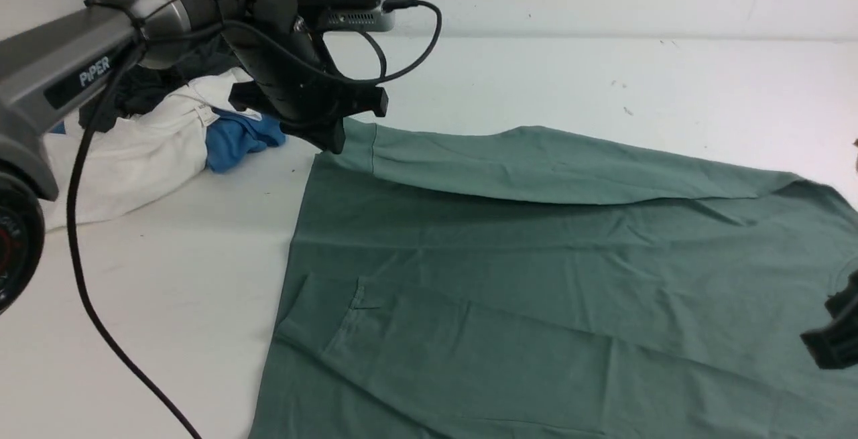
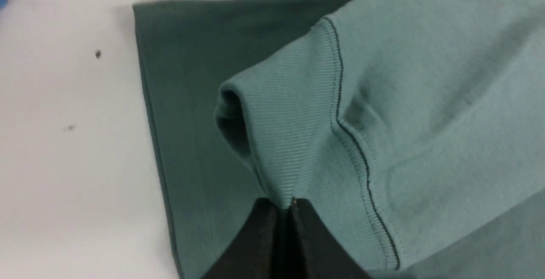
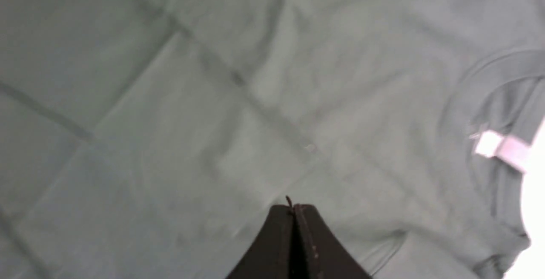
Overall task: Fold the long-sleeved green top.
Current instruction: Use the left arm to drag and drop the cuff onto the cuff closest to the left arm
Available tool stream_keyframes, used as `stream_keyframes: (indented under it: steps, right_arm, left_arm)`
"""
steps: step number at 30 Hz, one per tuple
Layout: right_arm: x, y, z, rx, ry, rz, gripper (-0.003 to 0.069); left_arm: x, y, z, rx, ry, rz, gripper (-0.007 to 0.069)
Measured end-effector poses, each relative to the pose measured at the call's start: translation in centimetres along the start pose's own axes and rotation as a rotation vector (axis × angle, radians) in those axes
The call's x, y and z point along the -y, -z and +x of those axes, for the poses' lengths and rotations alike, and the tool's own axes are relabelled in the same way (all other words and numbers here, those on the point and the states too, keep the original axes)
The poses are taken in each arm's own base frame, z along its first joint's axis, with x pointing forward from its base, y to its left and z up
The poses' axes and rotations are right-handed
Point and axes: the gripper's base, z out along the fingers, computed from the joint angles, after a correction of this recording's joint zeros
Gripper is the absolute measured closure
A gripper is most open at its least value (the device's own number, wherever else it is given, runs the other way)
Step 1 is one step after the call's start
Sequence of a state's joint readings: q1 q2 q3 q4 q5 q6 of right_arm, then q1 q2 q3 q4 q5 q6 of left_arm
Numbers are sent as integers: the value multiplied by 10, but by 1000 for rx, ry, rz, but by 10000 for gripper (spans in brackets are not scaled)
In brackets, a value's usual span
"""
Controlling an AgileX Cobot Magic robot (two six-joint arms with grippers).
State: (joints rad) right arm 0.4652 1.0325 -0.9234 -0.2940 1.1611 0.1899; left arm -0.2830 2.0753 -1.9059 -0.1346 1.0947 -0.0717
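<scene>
Front view: the left gripper point(image 1: 333, 136), a black wedge, pinches the far sleeve end of the green long-sleeved top point(image 1: 536, 278), which lies flat and creased on the white table point(image 1: 167, 291). Left wrist view: its jaws clamp the ribbed cuff point(image 2: 294, 134). Right wrist view: the right gripper point(image 3: 294, 207), jaws together, sits over smooth jersey near the white neck label point(image 3: 502, 148).

Long-sleeved top point(image 1: 536, 278) flat on table point(image 1: 167, 278), sleeve point(image 1: 536, 164) across its far edge, clothes heap point(image 1: 134, 151) behind-left, left gripper point(image 1: 332, 141) at cuff point(image 2: 289, 134), right gripper point(image 1: 834, 352) near collar point(image 3: 489, 100)
</scene>
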Motion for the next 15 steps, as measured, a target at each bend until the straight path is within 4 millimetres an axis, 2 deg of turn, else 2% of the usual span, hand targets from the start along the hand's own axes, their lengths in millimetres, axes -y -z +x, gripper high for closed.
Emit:
stream_keyframes:
  steps: [7, 9, 13, 15]
  right_arm:
    - [18, -6, -2, 4, -82, 55, 668]
    - [22, -6, -1, 1, -99, 64, 668]
    - [25, -8, 0, -11, -108, 43, 668]
    - [24, -8, 1, -12, -102, 27, 668]
  left_arm:
    - [10, 23, 18, -95, -38, -6, 619]
    - [19, 28, 27, -108, -66, -8, 619]
    - [43, 39, 58, -156, -119, -25, 619]
    - [45, 42, 67, -170, -107, -32, 619]
